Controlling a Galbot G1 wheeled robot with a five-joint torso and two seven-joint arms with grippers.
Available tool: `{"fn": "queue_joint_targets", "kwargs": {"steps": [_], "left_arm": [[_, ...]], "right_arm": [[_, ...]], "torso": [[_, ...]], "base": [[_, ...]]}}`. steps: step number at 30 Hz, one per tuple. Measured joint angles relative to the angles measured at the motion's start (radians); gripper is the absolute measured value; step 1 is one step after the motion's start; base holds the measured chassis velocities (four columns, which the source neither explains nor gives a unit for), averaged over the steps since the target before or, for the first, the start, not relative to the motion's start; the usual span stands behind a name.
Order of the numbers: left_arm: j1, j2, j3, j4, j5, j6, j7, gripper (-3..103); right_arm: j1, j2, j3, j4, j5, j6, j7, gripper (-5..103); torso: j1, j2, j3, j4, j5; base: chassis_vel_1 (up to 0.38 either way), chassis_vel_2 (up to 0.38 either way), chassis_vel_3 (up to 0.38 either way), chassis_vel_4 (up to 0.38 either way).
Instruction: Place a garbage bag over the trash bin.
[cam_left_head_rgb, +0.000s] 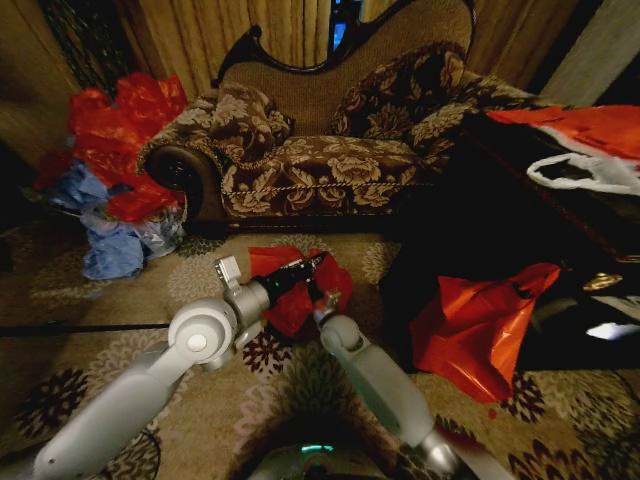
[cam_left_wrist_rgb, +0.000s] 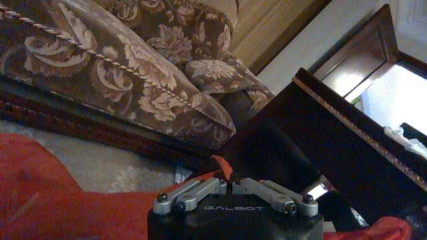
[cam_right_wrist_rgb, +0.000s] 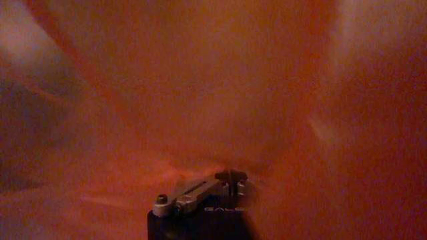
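The garbage bag (cam_left_head_rgb: 290, 300), crinkly deep-red plastic, hangs bunched just above the carpet in front of the sofa, between my two arms. My left gripper (cam_left_head_rgb: 310, 267) reaches in from the left and is shut on a thin fold of the bag (cam_left_wrist_rgb: 223, 167) at its fingertips (cam_left_wrist_rgb: 230, 184). My right gripper (cam_left_head_rgb: 321, 300) comes up from below, pressed into the bag; in the right wrist view red plastic (cam_right_wrist_rgb: 200, 100) wraps around it and its fingers (cam_right_wrist_rgb: 231, 176) are closed on the film. The trash bin is hidden.
A floral sofa (cam_left_head_rgb: 330, 160) stands behind the bag. A heap of red and blue bags (cam_left_head_rgb: 115, 170) lies at the left. A larger orange-red bag (cam_left_head_rgb: 475, 320) leans on a dark wooden cabinet (cam_left_head_rgb: 520, 210) at the right, with a white bag (cam_left_head_rgb: 590, 172) on top.
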Motion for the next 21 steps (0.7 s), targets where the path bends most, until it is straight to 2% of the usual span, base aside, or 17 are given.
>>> {"fn": "queue_joint_targets", "kwargs": {"steps": [5, 11, 14, 15, 16, 18, 21], "left_arm": [[0.007, -0.016, -0.008, -0.013, 0.01, -0.007, -0.019, 0], [-0.004, -0.026, -0.017, -0.002, 0.01, -0.022, -0.031, 0], [-0.017, -0.046, -0.018, 0.028, 0.01, -0.043, -0.056, 0], [-0.026, -0.068, -0.024, 0.066, 0.015, -0.059, -0.068, 0], [-0.026, -0.068, -0.024, 0.066, 0.015, -0.059, -0.068, 0], [-0.042, -0.106, -0.029, 0.13, 0.041, -0.08, -0.083, 0], [-0.063, -0.142, -0.03, 0.191, 0.066, -0.098, -0.095, 0]], "right_arm": [[0.037, 0.035, 0.015, -0.084, -0.007, -0.011, -0.038, 0], [0.05, 0.047, 0.0, -0.112, -0.008, -0.043, -0.042, 0], [0.054, 0.046, -0.02, -0.116, -0.007, -0.083, -0.031, 0], [0.055, 0.036, -0.043, -0.116, -0.005, -0.117, -0.026, 0], [0.055, 0.036, -0.043, -0.116, -0.005, -0.117, -0.026, 0], [0.062, 0.023, -0.066, -0.14, -0.017, -0.155, -0.041, 0], [0.07, 0.023, -0.071, -0.182, -0.05, -0.155, -0.058, 0]], "torso": [[0.0, 0.0, 0.0, 0.0, 0.0], [0.0, 0.0, 0.0, 0.0001, 0.0], [0.0, 0.0, 0.0, 0.0001, 0.0], [0.0, 0.0, 0.0, 0.0001, 0.0], [0.0, 0.0, 0.0, 0.0001, 0.0], [0.0, 0.0, 0.0, 0.0, 0.0], [0.0, 0.0, 0.0, 0.0, 0.0]], "base": [[0.0, 0.0, 0.0, 0.0], [0.0, 0.0, 0.0, 0.0], [0.0, 0.0, 0.0, 0.0], [0.0, 0.0, 0.0, 0.0], [0.0, 0.0, 0.0, 0.0], [0.0, 0.0, 0.0, 0.0], [0.0, 0.0, 0.0, 0.0]]}}
